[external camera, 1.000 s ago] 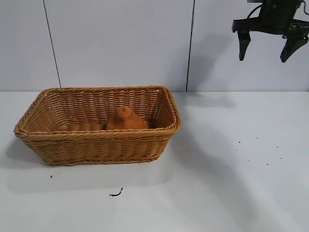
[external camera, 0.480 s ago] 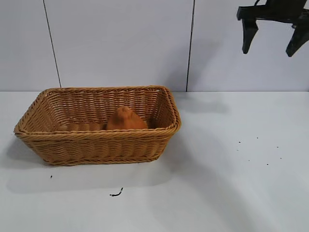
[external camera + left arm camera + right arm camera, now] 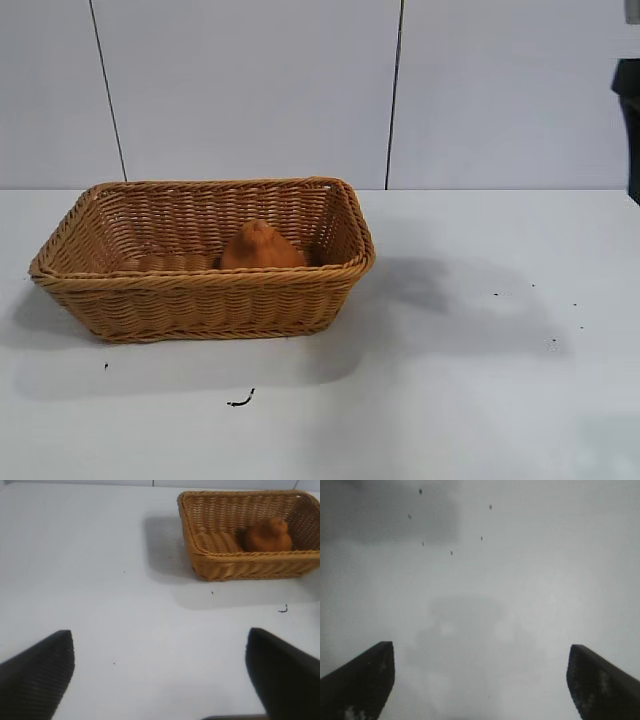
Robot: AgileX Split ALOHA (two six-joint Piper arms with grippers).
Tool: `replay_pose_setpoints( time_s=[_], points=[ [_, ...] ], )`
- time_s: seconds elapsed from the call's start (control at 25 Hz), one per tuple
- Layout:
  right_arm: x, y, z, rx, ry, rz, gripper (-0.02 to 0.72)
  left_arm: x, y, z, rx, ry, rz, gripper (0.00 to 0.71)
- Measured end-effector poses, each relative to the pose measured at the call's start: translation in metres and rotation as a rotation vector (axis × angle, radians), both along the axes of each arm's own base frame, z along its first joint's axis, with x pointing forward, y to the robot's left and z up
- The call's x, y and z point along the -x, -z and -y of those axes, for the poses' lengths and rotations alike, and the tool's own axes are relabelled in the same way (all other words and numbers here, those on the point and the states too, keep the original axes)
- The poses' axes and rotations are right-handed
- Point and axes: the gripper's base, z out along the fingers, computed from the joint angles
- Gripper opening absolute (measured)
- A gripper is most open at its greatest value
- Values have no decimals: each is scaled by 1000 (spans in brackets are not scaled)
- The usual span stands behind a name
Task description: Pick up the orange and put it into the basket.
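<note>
The orange (image 3: 260, 247), a dull orange-brown lump, lies inside the tan wicker basket (image 3: 200, 283) on the white table. Both also show in the left wrist view: the orange (image 3: 268, 535) and the basket (image 3: 235, 562). My right gripper (image 3: 480, 675) is open and empty over bare table with dark specks; in the exterior view only a dark sliver of the right arm (image 3: 630, 120) shows at the right edge, far from the basket. My left gripper (image 3: 160, 672) is open and empty over bare table, well away from the basket; it is out of the exterior view.
A small dark scrap (image 3: 240, 401) lies on the table in front of the basket. Several dark specks (image 3: 530, 310) dot the table at the right. A white panelled wall stands behind the table.
The right gripper, open and empty, has moved right until almost out of the exterior view. Its shadow now falls on the table right of the basket. Orange and basket have not moved.
</note>
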Motion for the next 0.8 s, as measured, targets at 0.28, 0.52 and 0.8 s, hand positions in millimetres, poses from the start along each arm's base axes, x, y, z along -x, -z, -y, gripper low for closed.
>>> replay_pose_setpoints(
  time_s=[0.28,0.52,0.8],
  points=[
    [94,8,4,-2,-29,21,638,0,0,0,0,0,0,666],
    [155,13,3,-28,-98,274,638,0,0,0,0,0,0,666],
    [213,7,0,-73,-168,637,638,0,0,0,0,0,0,666]
  ],
)
